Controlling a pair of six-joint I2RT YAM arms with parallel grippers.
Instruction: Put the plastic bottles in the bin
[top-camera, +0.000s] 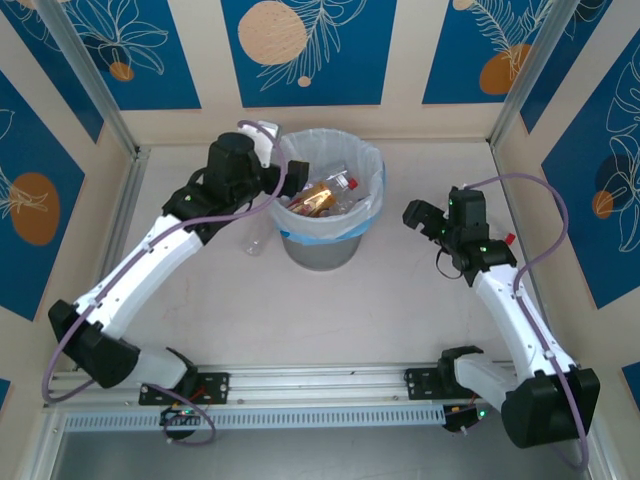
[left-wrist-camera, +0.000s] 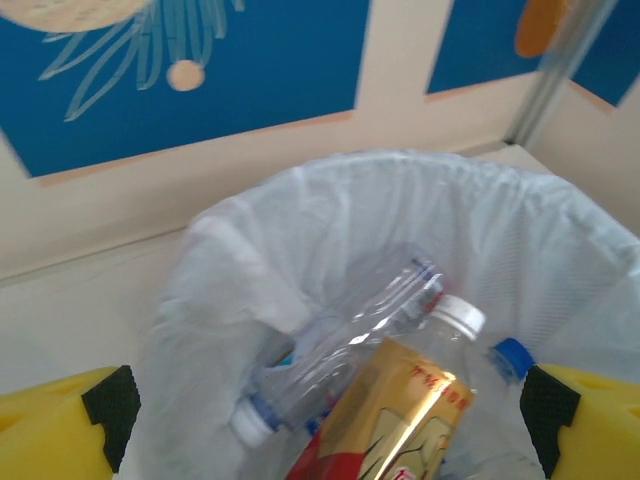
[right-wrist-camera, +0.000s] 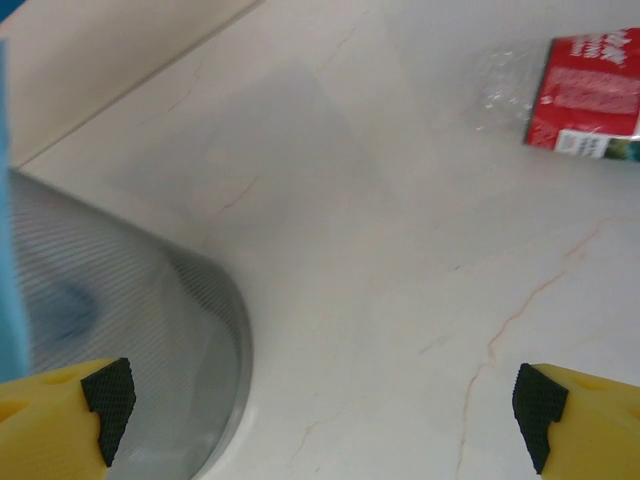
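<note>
Reaching out from their bases at the near edge of the table (top-camera: 400, 310), both arms are stretching toward the bin (top-camera: 320, 250), which is standing toward the back of the table, between them. The right gripper (top-camera: 415, 215) is hovering beside the bin's right side, apart from it, its jaws standing wide and holding nothing. In its wrist view the yellow fingers (right-wrist-camera: 60, 420) are framing bare tabletop, with the bin's grey wall rising at the left and a red-labelled bottle (right-wrist-camera: 585, 95) lying on its side farther off at the upper right. From above, a red cap (top-camera: 508, 240) is peeking out just beside the right forearm. A clear bottle (top-camera: 255, 240) is lying on the table just left of the bin, close to the left arm. The left gripper (top-camera: 262, 135) is hanging over the bin's far-left rim, jaws spread wide and empty. Below it, inside the white liner (left-wrist-camera: 400, 200), a gold-labelled bottle (left-wrist-camera: 400, 410) with a white cap is resting against a transparent bottle (left-wrist-camera: 350, 330), and a blue cap (left-wrist-camera: 513, 355) is showing beside them. Behind the bin, a blue-and-cream patterned wall (top-camera: 300, 50) is closing off the back.
</note>
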